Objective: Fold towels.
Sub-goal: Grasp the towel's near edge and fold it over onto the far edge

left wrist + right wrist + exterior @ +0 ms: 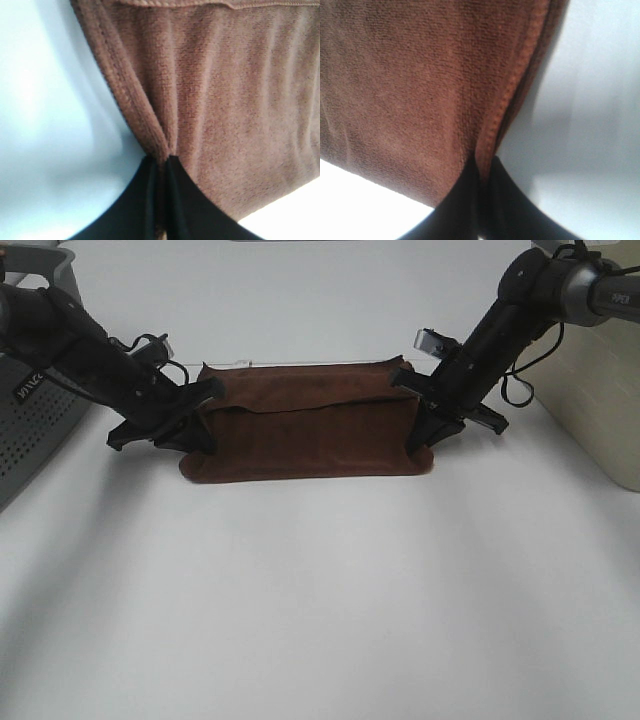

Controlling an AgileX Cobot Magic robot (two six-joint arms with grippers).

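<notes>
The reddish-brown towel (308, 425) lies across the middle of the white table, folded lengthwise, with its upper layer draped over the lower one. My left gripper (200, 412) is shut on the towel's left edge; the left wrist view shows the black fingers (177, 200) pinching the hemmed edge of the towel (225, 100). My right gripper (422, 418) is shut on the towel's right edge; the right wrist view shows its fingers (460, 200) clamped on the stitched hem of the towel (410, 85). A small white tag shows at the towel's back edge.
A grey perforated basket (30, 430) stands at the left edge of the table (320, 610). A beige bin (600, 390) stands at the right edge. Cables hang from the right arm near the bin.
</notes>
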